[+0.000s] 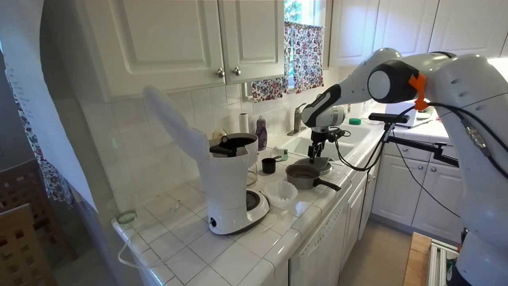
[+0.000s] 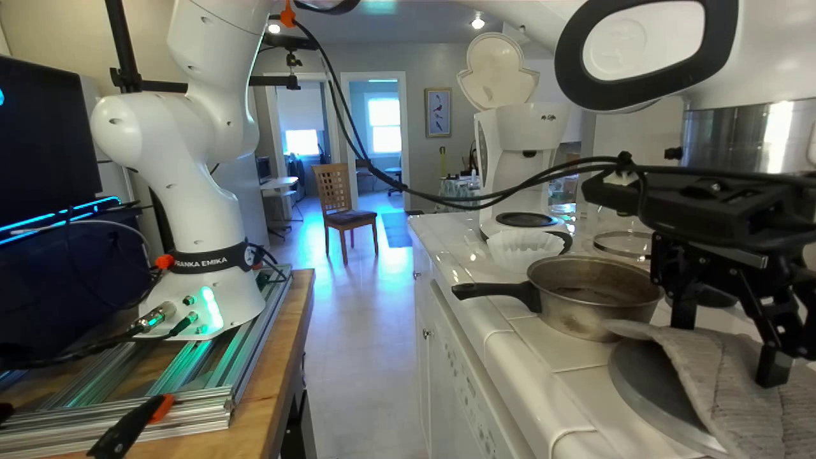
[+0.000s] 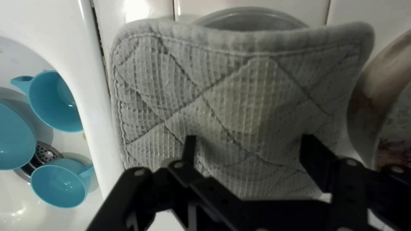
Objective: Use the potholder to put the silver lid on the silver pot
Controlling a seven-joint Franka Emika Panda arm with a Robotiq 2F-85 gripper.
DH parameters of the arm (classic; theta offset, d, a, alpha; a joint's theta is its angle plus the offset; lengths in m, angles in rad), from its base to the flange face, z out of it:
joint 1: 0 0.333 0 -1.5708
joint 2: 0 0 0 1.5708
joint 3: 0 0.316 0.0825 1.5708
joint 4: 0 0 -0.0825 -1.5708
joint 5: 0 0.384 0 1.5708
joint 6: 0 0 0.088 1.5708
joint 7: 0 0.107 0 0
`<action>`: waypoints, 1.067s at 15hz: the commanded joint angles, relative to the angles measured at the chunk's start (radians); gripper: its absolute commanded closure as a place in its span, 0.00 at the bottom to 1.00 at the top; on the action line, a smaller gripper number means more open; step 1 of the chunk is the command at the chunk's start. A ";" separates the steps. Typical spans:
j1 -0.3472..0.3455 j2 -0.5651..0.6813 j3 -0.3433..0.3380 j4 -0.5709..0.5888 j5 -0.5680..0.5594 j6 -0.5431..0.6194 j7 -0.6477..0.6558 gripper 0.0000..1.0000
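Observation:
A grey quilted potholder (image 3: 250,83) lies draped over the silver lid (image 2: 656,389) on the counter. The lid's rim shows past the cloth in the wrist view (image 3: 253,19) and in an exterior view (image 1: 327,169); the rest is hidden. The silver pot (image 2: 574,312), uncovered with a dark handle, stands next to them; it also shows in an exterior view (image 1: 302,182) and at the right of the wrist view (image 3: 366,102). My gripper (image 3: 249,141) is open and points down over the potholder (image 2: 733,376), its fingers on either side of a raised part. I cannot tell whether the fingertips touch the cloth.
A white coffee maker (image 1: 228,190) with raised lid stands farther along the counter, with a paper filter (image 1: 281,193) beside the pot. A black cup (image 1: 269,165) stands by the wall. The sink (image 3: 86,96) holds several blue cups (image 3: 57,183).

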 commanded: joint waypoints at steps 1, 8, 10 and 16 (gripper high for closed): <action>-0.017 0.026 0.014 0.037 -0.029 -0.003 0.000 0.30; -0.017 0.027 0.012 0.040 -0.035 -0.004 0.003 0.69; -0.016 0.026 0.008 0.042 -0.041 -0.005 0.007 0.82; -0.020 0.023 0.007 0.047 -0.049 -0.013 0.010 0.92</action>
